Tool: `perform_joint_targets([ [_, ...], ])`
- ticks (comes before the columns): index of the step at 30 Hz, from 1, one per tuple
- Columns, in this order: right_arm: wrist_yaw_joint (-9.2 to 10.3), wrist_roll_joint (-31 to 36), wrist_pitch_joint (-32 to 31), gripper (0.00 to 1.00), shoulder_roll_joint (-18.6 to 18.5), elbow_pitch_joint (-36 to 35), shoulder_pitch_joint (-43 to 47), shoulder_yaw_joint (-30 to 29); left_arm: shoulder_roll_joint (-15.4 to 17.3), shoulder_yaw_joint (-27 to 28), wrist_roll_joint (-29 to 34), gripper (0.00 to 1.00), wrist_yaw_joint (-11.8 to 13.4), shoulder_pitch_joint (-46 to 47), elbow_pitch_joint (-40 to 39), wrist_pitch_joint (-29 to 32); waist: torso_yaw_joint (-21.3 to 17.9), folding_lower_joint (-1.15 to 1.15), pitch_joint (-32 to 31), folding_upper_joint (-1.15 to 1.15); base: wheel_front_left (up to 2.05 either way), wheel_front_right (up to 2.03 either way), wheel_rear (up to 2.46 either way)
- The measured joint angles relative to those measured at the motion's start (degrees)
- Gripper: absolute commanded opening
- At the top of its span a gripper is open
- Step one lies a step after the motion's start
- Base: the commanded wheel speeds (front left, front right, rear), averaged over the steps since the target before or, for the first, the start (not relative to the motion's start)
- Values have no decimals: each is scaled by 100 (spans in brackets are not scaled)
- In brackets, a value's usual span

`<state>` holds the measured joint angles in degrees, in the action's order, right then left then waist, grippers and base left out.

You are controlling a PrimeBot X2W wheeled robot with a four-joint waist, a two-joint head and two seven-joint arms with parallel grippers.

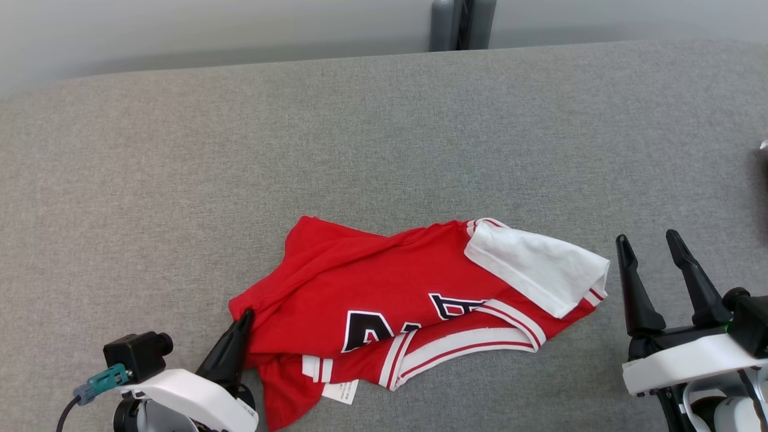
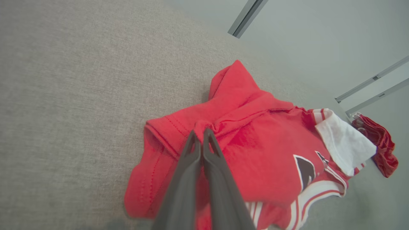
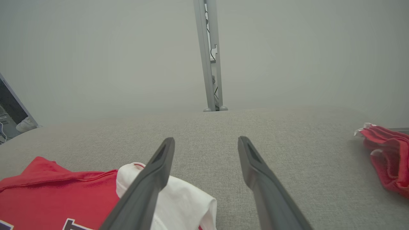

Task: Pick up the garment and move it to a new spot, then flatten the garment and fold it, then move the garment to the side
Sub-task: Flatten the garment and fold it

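The garment point(image 1: 384, 288) is a red jersey with white sleeves and black lettering, lying crumpled on the grey padded table point(image 1: 360, 132) near its front. My left gripper point(image 1: 243, 318) is at the jersey's left edge, shut on a pinched fold of the red cloth. In the left wrist view the two fingers point(image 2: 191, 150) press together on that fold of the garment point(image 2: 262, 143). My right gripper point(image 1: 651, 240) stands open just right of the white sleeve point(image 1: 540, 270), apart from it. In the right wrist view my right gripper point(image 3: 206, 140) holds nothing, with the garment point(image 3: 57, 191) at its lower left.
A second red cloth point(image 3: 386, 159) lies bunched on the table's right side, also visible as the red cloth point(image 2: 380, 143) beyond the jersey. A grey post point(image 1: 462, 24) stands behind the table's far edge.
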<state>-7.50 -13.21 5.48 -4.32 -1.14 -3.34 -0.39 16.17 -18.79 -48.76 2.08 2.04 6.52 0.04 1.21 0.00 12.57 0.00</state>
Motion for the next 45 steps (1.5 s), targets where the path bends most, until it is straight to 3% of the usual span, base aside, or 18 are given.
perform_joint_targets([
  [1,0,0,-23,100,-4,-1,-14,3,-13,-16,-1,75,10,-17,-19,0,8,0,-12,0,0,0,0],
  [2,0,-3,-29,100,-10,-2,-30,3,-25,-8,2,100,41,-25,-40,-14,14,0,-27,0,0,0,0],
  [14,0,-31,-76,100,-109,-42,-30,-265,96,339,801,100,505,-28,-448,-1187,16,0,-423,0,0,0,0],
  [23,0,124,-162,100,-176,-9,119,-108,286,563,1714,100,1017,-90,-868,-1446,40,0,-846,0,0,0,0],
  [34,0,116,-252,100,-158,208,595,108,488,552,1967,100,1110,-892,-1010,-1461,80,0,-1349,0,0,0,0],
  [45,0,114,-303,100,-157,224,612,87,495,472,1866,100,1107,-886,-1011,-1209,170,0,-1324,0,0,0,0],
])
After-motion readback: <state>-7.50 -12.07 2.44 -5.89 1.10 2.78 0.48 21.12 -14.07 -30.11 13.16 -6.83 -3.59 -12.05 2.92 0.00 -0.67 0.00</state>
